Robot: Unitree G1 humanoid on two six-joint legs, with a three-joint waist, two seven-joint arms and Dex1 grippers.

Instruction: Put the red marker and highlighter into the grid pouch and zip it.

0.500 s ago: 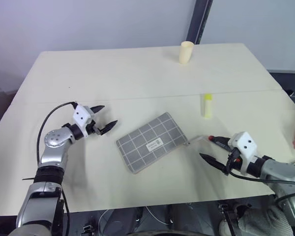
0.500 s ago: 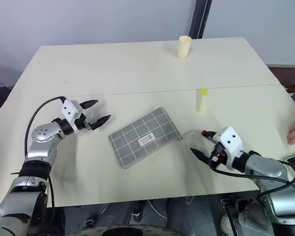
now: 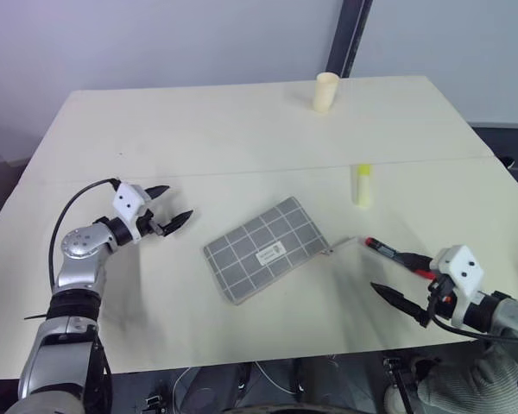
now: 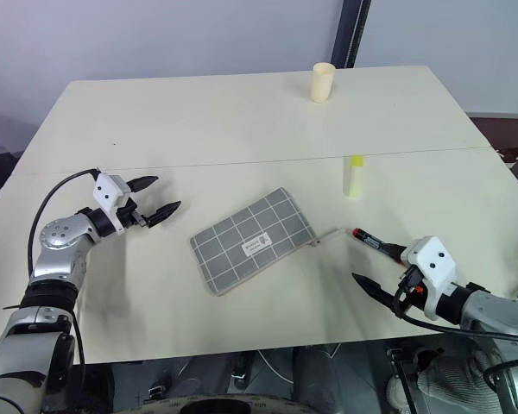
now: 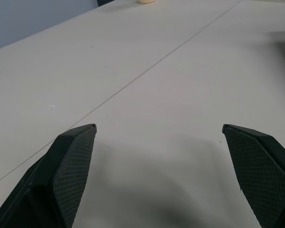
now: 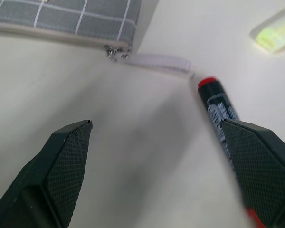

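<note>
Both arms have pulled back from the middle of the table. The right gripper (image 3: 406,293) was sitting right over the red marker (image 3: 395,254) a moment ago, and now it is lower and further toward the bottom right of the frame, so more of the marker shows. The left gripper (image 3: 171,207) has slid a bit toward the left edge, away from the grid pouch (image 3: 266,248). Both grippers have their jaws wide apart and hold nothing. The red marker lies flat on the table (image 3: 198,129), right of the middle of the frame, and its red-tipped end sits close to the pouch's pale zipper pull (image 3: 345,246). The highlighter (image 3: 363,185) lies above that, well apart from both grippers. The grid pouch lies flat in the middle of the frame, tilted, and it looks closed. So I think nothing is in the pouch yet, and the pouch has to be opened first. Some things are hard to see. One finger of the right gripper covers part of the marker in the right wrist view. I cannot tell how far the zipper is shut. A cream cup (image 3: 325,91) stands at the top of the frame.
</note>
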